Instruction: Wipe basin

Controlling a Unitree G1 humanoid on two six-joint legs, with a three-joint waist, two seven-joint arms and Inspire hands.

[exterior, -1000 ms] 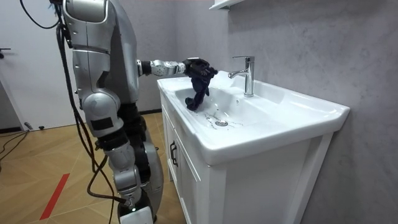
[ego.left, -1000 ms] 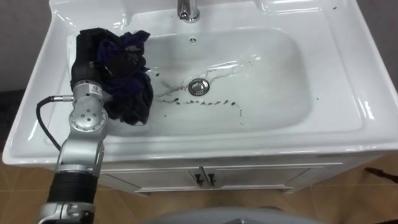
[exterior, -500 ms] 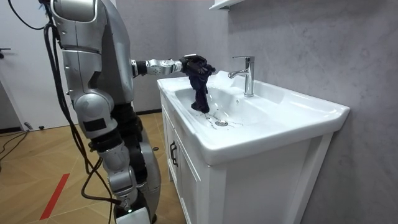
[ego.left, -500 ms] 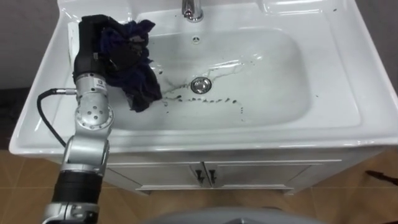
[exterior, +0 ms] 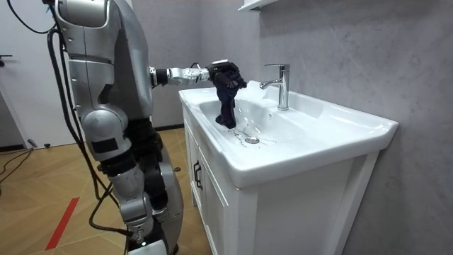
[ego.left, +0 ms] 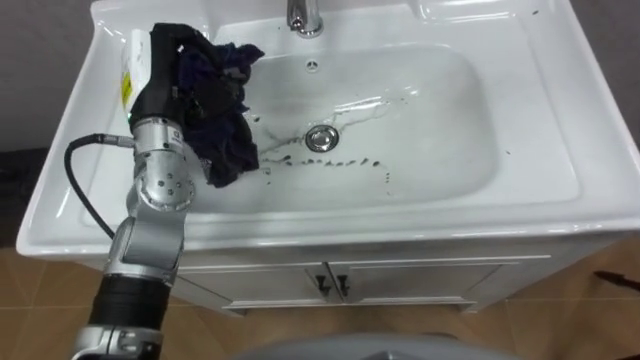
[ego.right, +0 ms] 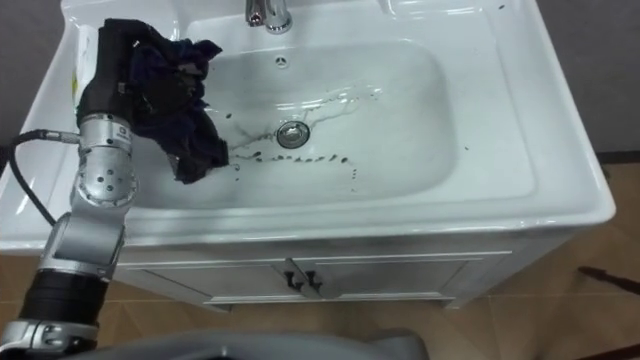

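A white basin [ego.left: 560,190] [ego.right: 520,170] [exterior: 333,142] lies before me, with dark specks and streaks around its drain [ego.left: 321,138] [ego.right: 291,133]. My left hand [ego.left: 168,72] [ego.right: 118,65] [exterior: 218,71] is shut on a bunched dark blue cloth [ego.left: 222,110] [ego.right: 180,105] [exterior: 226,99], held over the basin's left side. The cloth hangs from the hand, its lower end close to the bowl's left slope.
A chrome tap [ego.left: 303,15] [exterior: 281,85] stands at the back of the basin. Below the basin is a white cabinet with two door handles [ego.left: 331,285]. A wood floor [exterior: 42,205] lies around me; I stand at the basin's front.
My left hand has moved the cloth slightly to the right, further over the basin; the cloth still hangs from the hand.
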